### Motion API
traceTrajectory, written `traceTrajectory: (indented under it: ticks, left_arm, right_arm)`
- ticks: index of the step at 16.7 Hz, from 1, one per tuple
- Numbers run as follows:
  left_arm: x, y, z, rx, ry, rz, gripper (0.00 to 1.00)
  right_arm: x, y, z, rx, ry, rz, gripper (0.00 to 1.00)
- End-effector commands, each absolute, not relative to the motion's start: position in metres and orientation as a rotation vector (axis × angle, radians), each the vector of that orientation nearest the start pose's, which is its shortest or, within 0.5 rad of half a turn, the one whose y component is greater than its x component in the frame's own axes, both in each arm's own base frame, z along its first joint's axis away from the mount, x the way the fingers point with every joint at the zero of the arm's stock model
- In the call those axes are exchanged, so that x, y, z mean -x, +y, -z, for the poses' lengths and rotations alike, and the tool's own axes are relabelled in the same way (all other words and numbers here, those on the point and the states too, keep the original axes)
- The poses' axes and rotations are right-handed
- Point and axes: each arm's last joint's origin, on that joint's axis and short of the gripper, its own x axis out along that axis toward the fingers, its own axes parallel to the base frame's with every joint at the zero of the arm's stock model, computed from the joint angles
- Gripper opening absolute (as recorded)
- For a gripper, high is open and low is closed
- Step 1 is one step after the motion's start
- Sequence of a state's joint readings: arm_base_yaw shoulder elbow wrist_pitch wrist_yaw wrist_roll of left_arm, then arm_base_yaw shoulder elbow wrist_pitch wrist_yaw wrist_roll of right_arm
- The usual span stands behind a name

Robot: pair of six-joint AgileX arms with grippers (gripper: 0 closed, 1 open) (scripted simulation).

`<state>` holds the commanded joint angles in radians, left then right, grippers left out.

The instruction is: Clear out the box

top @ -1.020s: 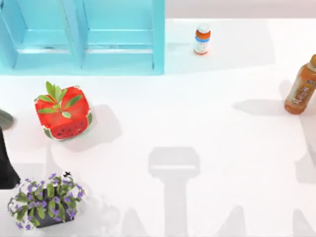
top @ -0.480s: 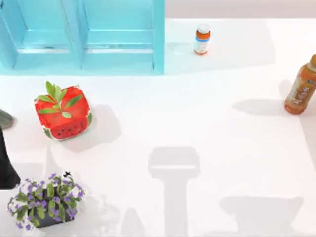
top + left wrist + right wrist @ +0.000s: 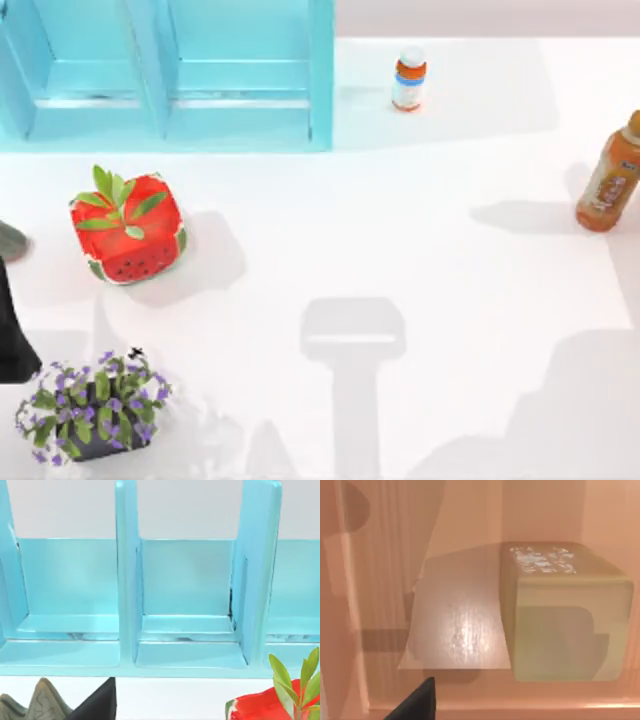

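The box (image 3: 170,75) is a light blue open case with upright dividers at the table's far left. In the left wrist view its compartments (image 3: 187,600) hold nothing. My left arm (image 3: 12,335) shows as a dark shape at the table's left edge, in front of the box. One dark finger (image 3: 97,704) of its gripper pokes into the left wrist view. The right wrist view has a dark finger (image 3: 417,702) before an olive block (image 3: 565,612) on a brown board (image 3: 457,625).
A watermelon-patterned pot with a green plant (image 3: 127,228) stands in front of the box. A purple flower pot (image 3: 92,405) is at the near left. A small white-capped bottle (image 3: 409,80) and a tea bottle (image 3: 610,175) stand at the right. A grey-green lump (image 3: 10,240) lies at the left edge.
No object on the table has moved. The shadows at the near right of the table have merged and grown into one broad patch.
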<state>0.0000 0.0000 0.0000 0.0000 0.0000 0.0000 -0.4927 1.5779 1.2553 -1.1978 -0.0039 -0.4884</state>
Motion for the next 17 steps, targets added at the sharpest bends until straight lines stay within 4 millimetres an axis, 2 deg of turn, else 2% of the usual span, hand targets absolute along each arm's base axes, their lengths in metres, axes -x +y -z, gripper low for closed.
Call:
traceTrajectory:
  ticks: [3, 9, 12, 17]
  left_arm:
    - [-0.106, -0.001, -0.16, 0.0, 0.0, 0.0, 1.0]
    - [-0.106, -0.001, -0.16, 0.0, 0.0, 0.0, 1.0]
    - [-0.106, -0.001, -0.16, 0.0, 0.0, 0.0, 1.0]
    - [-0.106, -0.001, -0.16, 0.0, 0.0, 0.0, 1.0]
  right_arm:
    - [-0.257, -0.141, -0.242, -0.006, 1.57, 0.0, 1.0]
    - [-0.257, -0.14, -0.238, -0.006, 1.569, 0.0, 1.0]
    - [-0.26, -0.142, -0.215, -0.006, 1.569, 0.001, 1.0]
    - [-0.26, -0.142, -0.162, -0.003, 1.563, 0.003, 1.0]
